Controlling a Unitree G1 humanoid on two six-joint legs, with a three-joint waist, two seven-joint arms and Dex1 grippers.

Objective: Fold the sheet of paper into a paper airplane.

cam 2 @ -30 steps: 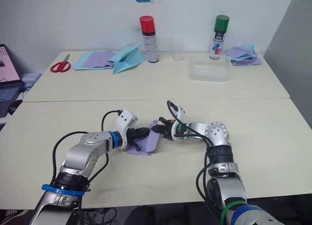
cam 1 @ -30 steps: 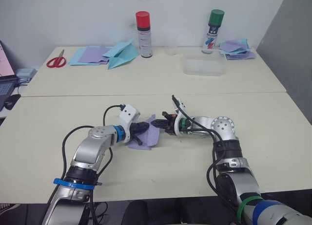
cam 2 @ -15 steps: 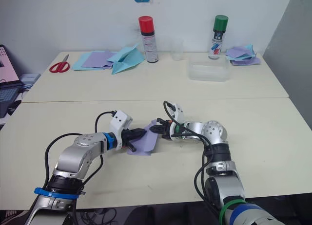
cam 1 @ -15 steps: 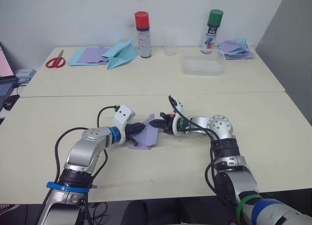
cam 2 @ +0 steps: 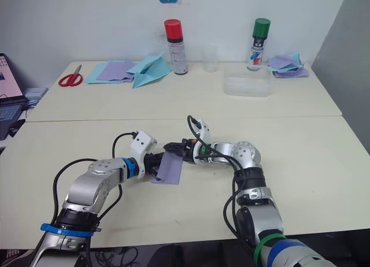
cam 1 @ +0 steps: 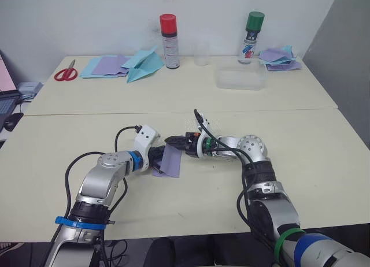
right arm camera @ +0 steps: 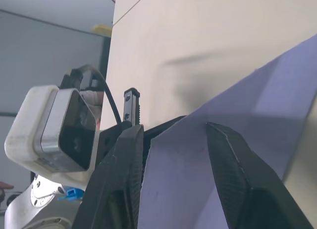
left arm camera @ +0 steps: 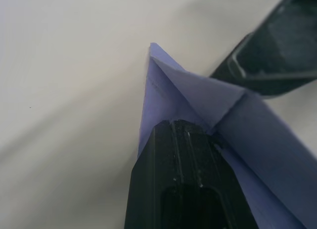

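Meeting over the near desk (cam 1: 52, 157), the two tools work the sheet of paper (cam 1: 171, 161), which lies partly folded near the desk's middle. The left tool (cam 1: 157, 157) has its shut fingers pressed down on top of the sheet; in the left wrist view one black finger (left arm camera: 185, 179) presses on a folded corner. The right tool (cam 1: 174, 141) reaches in from the right, fingers spread apart, straddling the paper's upper edge. Farther back stand a red-capped spray can (cam 1: 169, 41), a green-capped spray can (cam 1: 252, 36), scissors (cam 1: 67, 72) and a light-blue paper plane (cam 1: 143, 64).
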